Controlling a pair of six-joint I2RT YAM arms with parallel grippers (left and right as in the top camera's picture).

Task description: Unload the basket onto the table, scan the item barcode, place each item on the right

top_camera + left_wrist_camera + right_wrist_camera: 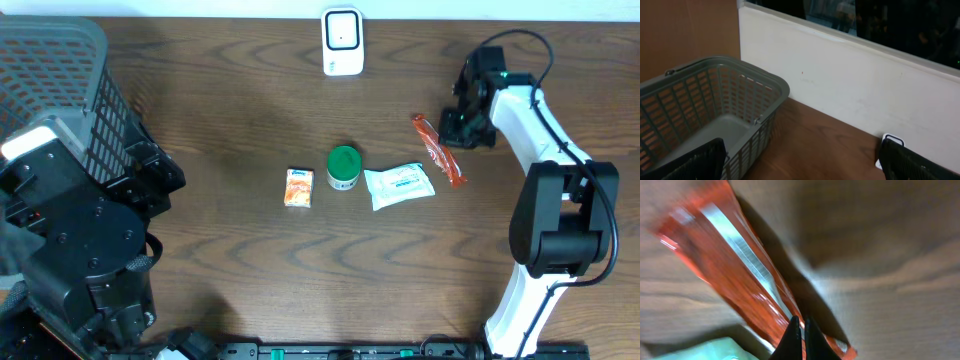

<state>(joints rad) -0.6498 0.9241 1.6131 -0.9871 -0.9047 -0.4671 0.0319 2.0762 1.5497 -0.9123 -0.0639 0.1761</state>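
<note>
Right arm: base stood at the table's (230, 250) near right edge, the white links ran away toward the far side, and the wrist bent down and inward, so that the right gripper (801, 332) pointed at the tabletop over the wrapper (438, 150). Its two fingers were pressed fully together. In the wrist view the tips met over one end of the red wrapper, which lay flat on the wood; whether any film was pinched between them could not be told. Left arm: the black links sat folded at the near left corner beside the basket (60, 60), with the left gripper (801, 155) raised and aimed across the table toward the far wall. Its fingers stood wide apart with nothing between them. The scanner (341, 40) stood at the far edge, centre, well apart from both grippers. The wrapper lay right of centre, angled, with its lower end just beside a white pouch (400, 186). Left of the pouch stood a green-lidded jar (344, 168), and left of that lay an orange packet (299, 187).
</note>
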